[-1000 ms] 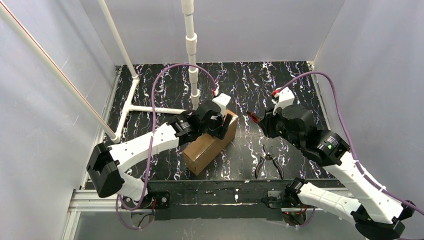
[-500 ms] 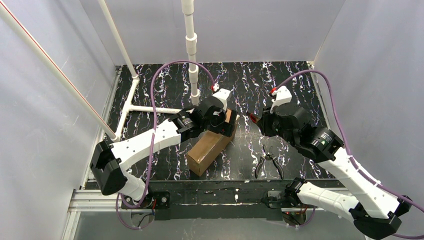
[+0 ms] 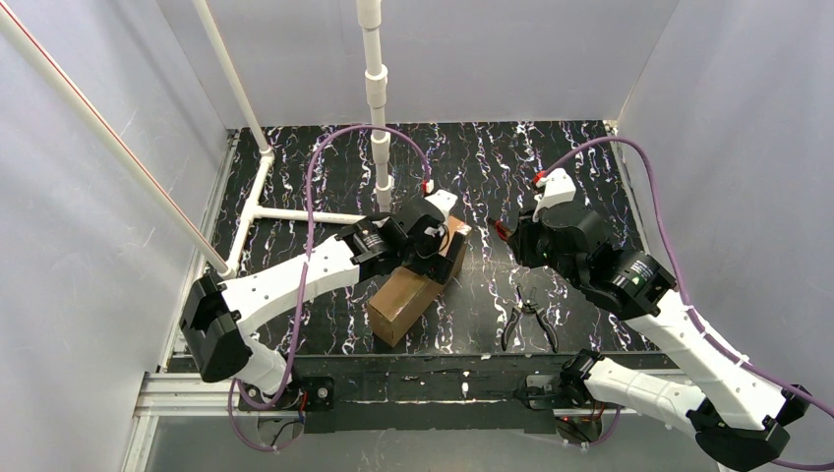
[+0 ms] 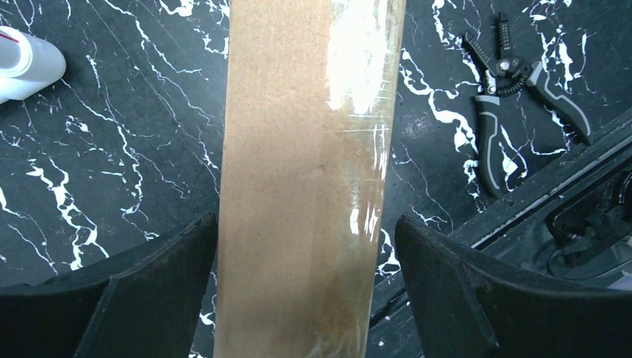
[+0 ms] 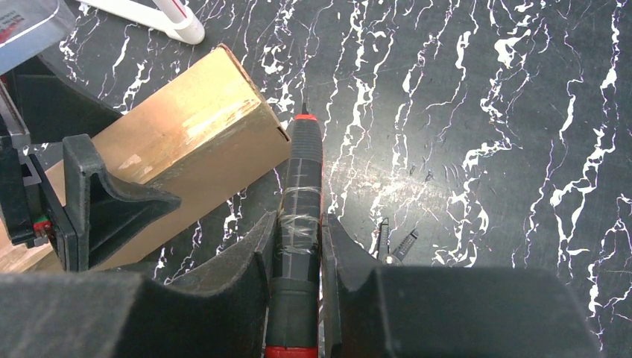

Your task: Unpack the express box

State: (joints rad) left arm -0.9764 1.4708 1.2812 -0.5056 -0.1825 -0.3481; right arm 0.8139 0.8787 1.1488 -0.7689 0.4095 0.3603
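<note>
Left gripper (image 4: 305,224) stands spread astride the express box (image 4: 298,112), whose long axis runs straight ahead between its fingers, taped face up. Right gripper (image 5: 299,224) clamps a black pen-shaped cutter (image 5: 305,149), its tip just right of the box's end corner. Judged best: close squarely across the box's width, then draw the tip shallowly along the tape.

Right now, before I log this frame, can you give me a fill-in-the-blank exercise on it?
1. The left gripper straddles the express box with its jaws ____.
2. The right gripper is shut on a pen-shaped tool whose tip is ____.
3. The pliers lie nearer the ____ arm's base.
Missing words: open; black; right.
</note>
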